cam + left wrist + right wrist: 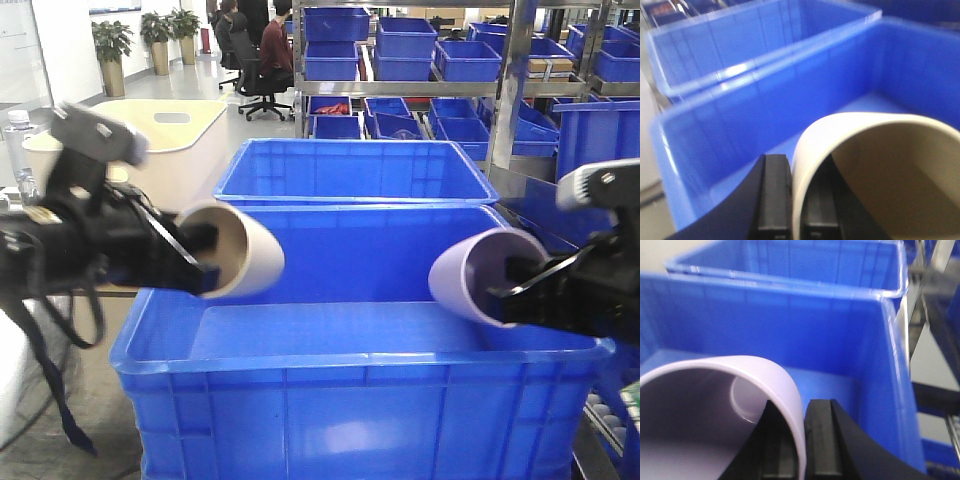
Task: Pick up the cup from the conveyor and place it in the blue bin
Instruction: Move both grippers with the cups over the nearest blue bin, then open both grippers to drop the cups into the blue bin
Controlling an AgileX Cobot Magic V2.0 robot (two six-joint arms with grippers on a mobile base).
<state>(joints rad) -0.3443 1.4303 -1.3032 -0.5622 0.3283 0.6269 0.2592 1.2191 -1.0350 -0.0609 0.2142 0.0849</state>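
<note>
Exterior front view: your left gripper (205,262) pinches cream cup (245,255) wall, right gripper (515,282) pinches lilac cup (468,268) wall; both cups horizontal, bases pointing inward; blue bin (300,362) directly beneath both cups, equally near.

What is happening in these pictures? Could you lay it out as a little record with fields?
Left fingers: pinching the wall of a cream cup, held on its side
Right fingers: pinching the wall of a lilac cup, also on its side
Cups' place: above the blue bin, not released
Behind: second blue crate; shelves of smaller blue crates
</note>
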